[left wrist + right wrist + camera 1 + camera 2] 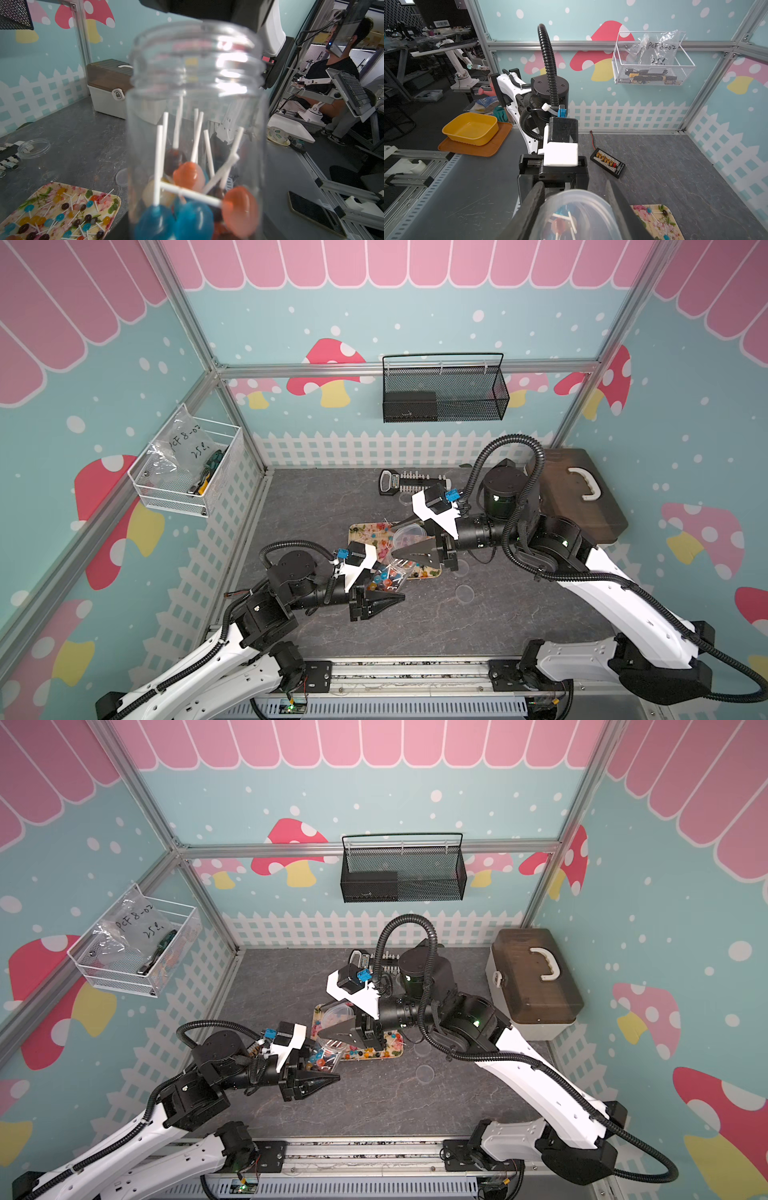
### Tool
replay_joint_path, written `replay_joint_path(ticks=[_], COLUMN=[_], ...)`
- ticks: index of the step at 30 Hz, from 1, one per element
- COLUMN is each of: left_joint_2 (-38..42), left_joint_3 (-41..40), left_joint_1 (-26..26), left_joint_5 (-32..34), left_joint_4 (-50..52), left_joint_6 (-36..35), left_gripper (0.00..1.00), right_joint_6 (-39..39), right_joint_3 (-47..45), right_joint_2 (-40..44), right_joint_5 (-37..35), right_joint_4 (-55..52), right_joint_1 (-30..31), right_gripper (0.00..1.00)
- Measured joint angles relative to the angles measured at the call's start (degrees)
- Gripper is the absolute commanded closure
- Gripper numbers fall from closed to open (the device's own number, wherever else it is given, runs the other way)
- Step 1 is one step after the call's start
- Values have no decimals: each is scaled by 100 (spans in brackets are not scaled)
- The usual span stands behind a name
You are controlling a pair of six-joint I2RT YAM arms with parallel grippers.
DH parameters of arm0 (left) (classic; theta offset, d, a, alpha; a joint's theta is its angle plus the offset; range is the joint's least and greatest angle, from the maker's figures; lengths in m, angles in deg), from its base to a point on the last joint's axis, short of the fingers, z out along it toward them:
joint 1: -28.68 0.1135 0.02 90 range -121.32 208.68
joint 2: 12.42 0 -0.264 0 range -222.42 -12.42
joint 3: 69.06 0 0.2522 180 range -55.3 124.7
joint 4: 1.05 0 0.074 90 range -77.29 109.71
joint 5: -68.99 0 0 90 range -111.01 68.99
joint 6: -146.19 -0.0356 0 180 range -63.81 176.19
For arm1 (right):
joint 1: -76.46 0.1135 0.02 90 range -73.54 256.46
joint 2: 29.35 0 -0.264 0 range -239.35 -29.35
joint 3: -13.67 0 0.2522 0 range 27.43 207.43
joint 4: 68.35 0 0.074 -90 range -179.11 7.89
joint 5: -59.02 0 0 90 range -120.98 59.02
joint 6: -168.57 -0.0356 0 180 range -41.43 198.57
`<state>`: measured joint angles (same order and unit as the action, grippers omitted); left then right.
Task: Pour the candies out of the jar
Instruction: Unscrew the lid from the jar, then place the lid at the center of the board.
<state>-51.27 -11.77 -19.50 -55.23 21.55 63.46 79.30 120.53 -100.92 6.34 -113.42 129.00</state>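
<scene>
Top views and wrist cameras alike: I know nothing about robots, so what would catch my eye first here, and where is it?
The lollipops grab you first: orange and blue heads on white sticks, piled in a clear jar that the left pincer grips at the edge of the flowered tray. More of them lie scattered across that tray, mid-table. Behind everything, big red mushrooms are painted on turquoise walls.
</scene>
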Motion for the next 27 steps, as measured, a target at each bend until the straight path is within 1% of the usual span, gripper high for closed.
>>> replay_joint_path(ticks=[7, 13, 16, 21, 27], left_joint_2=[352, 708, 846, 907, 907], left_joint_3=[-234, -380, -380, -380, -389], left_joint_1=[0, 0, 0, 0, 0], left_joint_5=[271, 605, 739, 896, 968], left_joint_4=[-2, 138, 203, 245, 256], left_joint_6=[68, 153, 153, 155, 155], left_gripper=[52, 52, 52, 52, 52], right_joint_6=[33, 11, -57, -293, -796], right_joint_3=[-295, -1165, -1836, -3228, -5204], right_joint_2=[404, 992, 1270, 1648, 1864], right_joint_5=[-654, -1464, -1862, -2549, -3355], right_joint_4=[15, 177, 356, 890, 1829], right_joint_1=[0, 0, 0, 0, -2], right_gripper=[58, 58, 58, 58, 59])
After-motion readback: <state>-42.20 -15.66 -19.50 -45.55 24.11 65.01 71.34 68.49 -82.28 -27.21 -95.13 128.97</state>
